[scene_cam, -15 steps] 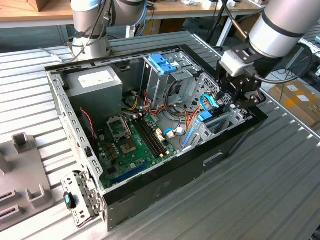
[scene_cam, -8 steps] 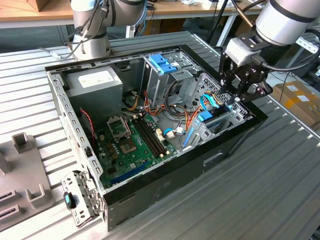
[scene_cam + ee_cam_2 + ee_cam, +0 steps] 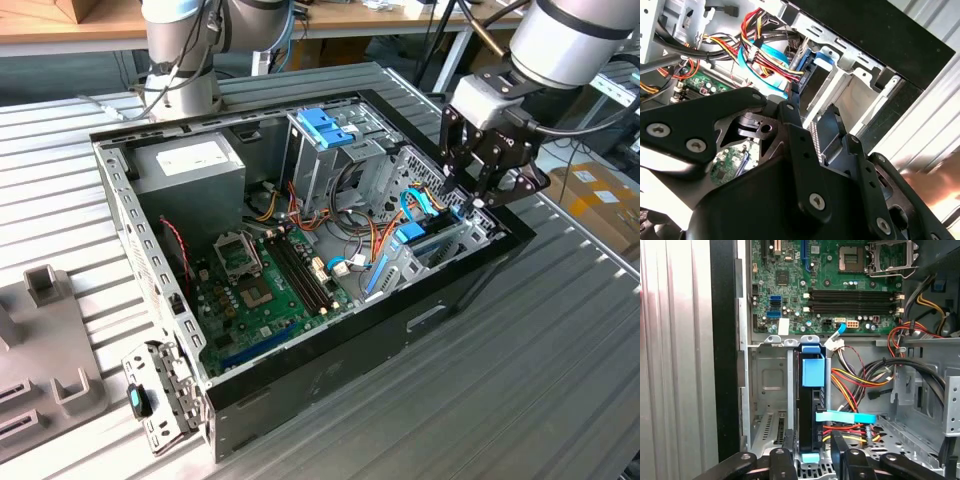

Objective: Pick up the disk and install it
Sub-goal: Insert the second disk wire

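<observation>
Hovering at the computer case's (image 3: 330, 390) corner by the drive bay (image 3: 770, 390), our gripper (image 3: 812, 452) has its fingers (image 3: 790, 445) spread either side of the disk (image 3: 810, 405), which stands on edge, slotted into that bay beside the motherboard (image 3: 840, 285).

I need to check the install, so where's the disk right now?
The disk stands on edge in the drive bay beneath the gripper, at the computer case's corner on the exterior view's right.
</observation>
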Motion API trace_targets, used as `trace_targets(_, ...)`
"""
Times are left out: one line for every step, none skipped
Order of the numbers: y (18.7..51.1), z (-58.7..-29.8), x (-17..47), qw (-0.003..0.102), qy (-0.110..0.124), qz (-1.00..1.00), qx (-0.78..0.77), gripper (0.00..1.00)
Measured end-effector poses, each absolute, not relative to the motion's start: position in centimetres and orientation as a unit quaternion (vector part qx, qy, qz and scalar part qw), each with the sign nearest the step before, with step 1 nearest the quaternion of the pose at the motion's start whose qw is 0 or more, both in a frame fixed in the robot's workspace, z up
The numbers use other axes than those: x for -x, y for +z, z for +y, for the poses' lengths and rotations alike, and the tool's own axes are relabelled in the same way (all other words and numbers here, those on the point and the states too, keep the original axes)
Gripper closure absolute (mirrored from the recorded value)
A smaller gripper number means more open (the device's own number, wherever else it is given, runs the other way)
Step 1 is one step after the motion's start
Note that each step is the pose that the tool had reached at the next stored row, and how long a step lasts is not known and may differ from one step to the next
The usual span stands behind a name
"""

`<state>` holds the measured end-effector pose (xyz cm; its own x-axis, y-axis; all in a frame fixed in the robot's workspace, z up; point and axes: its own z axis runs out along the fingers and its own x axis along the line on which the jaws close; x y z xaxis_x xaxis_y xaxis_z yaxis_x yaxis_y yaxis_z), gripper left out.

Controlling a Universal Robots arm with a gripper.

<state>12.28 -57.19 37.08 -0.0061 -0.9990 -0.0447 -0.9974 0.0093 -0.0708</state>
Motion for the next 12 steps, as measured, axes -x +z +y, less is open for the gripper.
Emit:
trace_targets(37.08,-57.19,-12.29,0.041,-0.009,0.709,0.704,0.58)
trace_targets(37.08,-57.16,-12.29,0.041,-0.009,0.709,0.704,0.58)
trace_targets(37.09,-57.12,-12.29,0.040,-0.009,0.709,0.704,0.58)
trace_targets(37.09,-57.11,-12.30,0.037,-0.006,0.709,0.704,0.58)
trace_targets(37.08,-57.09,-12.29,0.034,-0.003,0.710,0.704,0.58)
trace_targets(37.08,-57.09,-12.28,0.033,-0.001,0.710,0.704,0.58)
trace_targets(37.08,-57.09,-12.28,0.033,-0.001,0.710,0.704,0.58)
trace_targets(37.08,-57.09,-12.28,0.033,-0.001,0.710,0.704,0.58)
trace_targets(37.08,-57.09,-12.28,0.033,-0.001,0.710,0.704,0.58)
trace_targets(37.08,-57.09,-12.29,0.032,-0.001,0.710,0.704,0.58)
trace_targets(37.08,-57.09,-12.28,0.032,-0.001,0.710,0.704,0.58)
trace_targets(37.08,-57.09,-12.29,0.032,-0.001,0.710,0.704,0.58)
